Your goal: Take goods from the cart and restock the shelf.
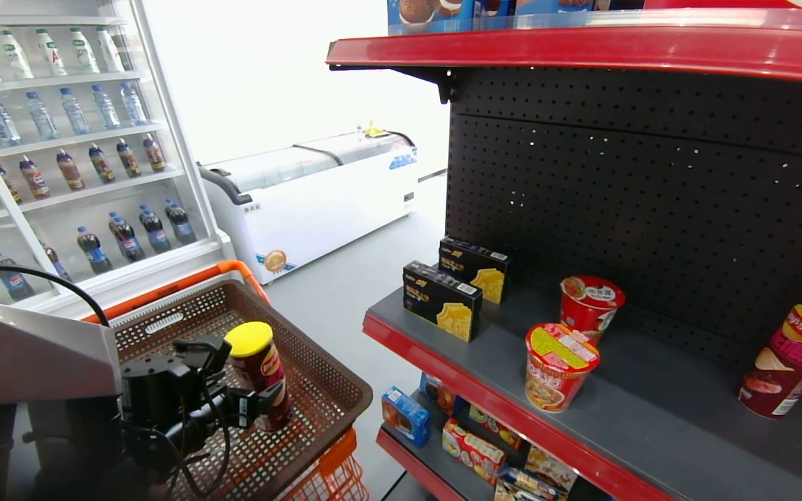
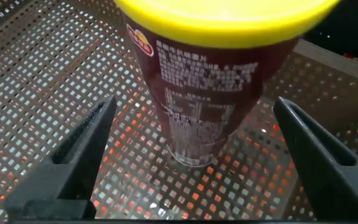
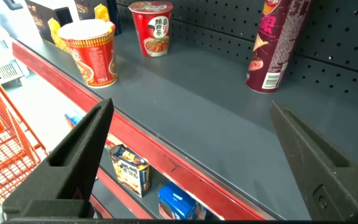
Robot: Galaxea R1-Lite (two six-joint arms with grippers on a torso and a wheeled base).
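Observation:
A maroon chips can with a yellow lid (image 1: 259, 372) (image 2: 207, 93) stands upright in the brown mesh cart basket (image 1: 324, 390). My left gripper (image 1: 244, 386) (image 2: 194, 162) is open around it, one finger on each side with gaps to the can. A matching chips can (image 1: 794, 348) (image 3: 278, 43) stands at the back right of the grey shelf (image 1: 651, 424). My right gripper (image 3: 191, 155) is open above the shelf's red front edge with nothing between its fingers.
On the shelf stand two red cup noodles (image 1: 560, 365) (image 1: 589, 306) and two black boxes (image 1: 443, 299) (image 1: 476, 268). Snack boxes (image 1: 470, 445) fill the lower shelf. A red top shelf (image 1: 582, 49) overhangs. A drinks fridge (image 1: 60, 139) and chest freezer (image 1: 317, 202) stand behind the cart.

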